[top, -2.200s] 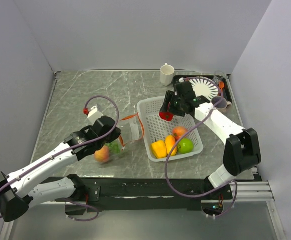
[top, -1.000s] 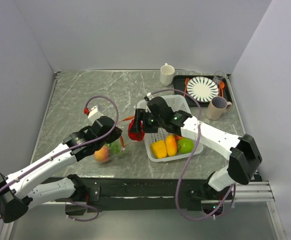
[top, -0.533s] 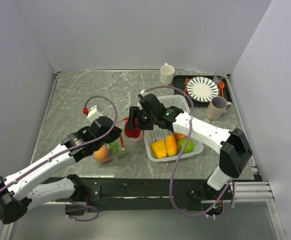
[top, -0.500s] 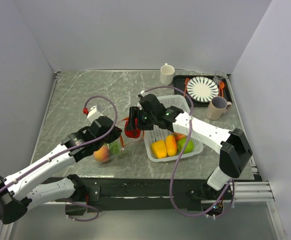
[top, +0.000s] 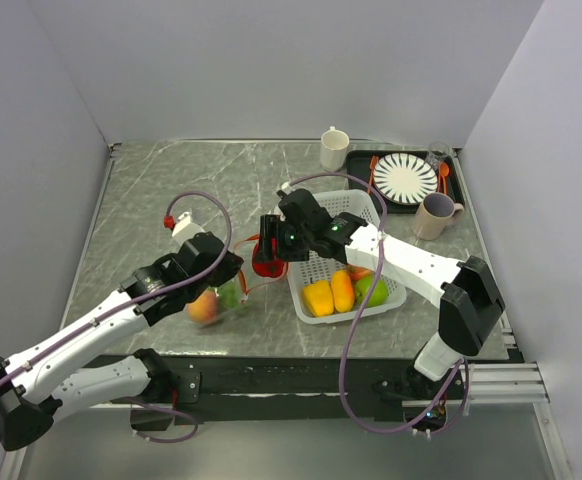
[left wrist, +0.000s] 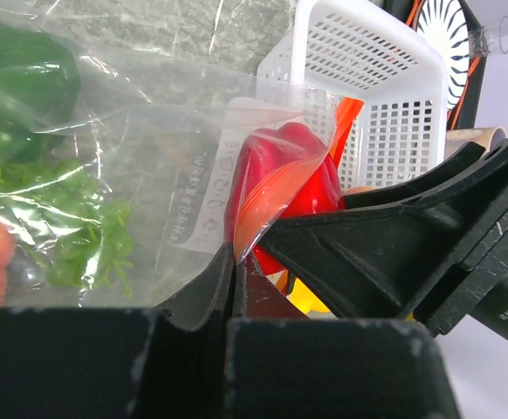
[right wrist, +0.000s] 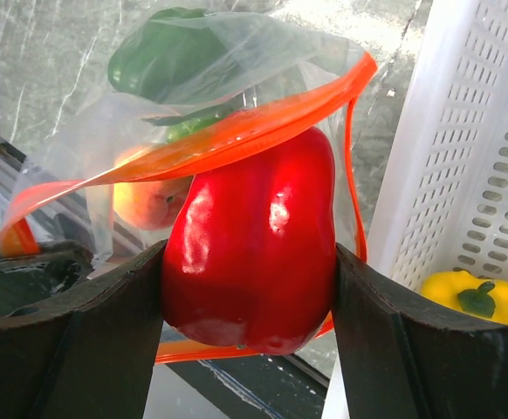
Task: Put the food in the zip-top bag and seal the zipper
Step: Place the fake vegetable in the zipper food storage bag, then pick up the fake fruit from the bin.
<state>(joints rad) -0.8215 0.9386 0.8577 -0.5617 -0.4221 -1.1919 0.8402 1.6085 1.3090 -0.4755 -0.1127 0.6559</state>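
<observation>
Top external view showed one red pepper (top: 264, 263) at centre frame, clamped between the fingers of the right gripper (top: 265, 252), just left of one white basket (top: 316, 266). The basket held four pieces: yellow pepper (top: 318, 297), orange piece (top: 342, 290), green apple (top: 374, 291) and a peach-coloured piece (top: 357, 272) partly under the arm. One zip-top bag (left wrist: 132, 201) lay lower left of centre on the surface (top: 151, 190), holding one peach (top: 205, 307) and two green pieces (top: 231, 295). The right arm stretched from lower right across the basket. The left arm reached up from lower left, and the left gripper (left wrist: 234, 281) pinched the bag's film. The zipper (right wrist: 236, 131) crossed the pepper's top, and another strip of it ran below.
</observation>
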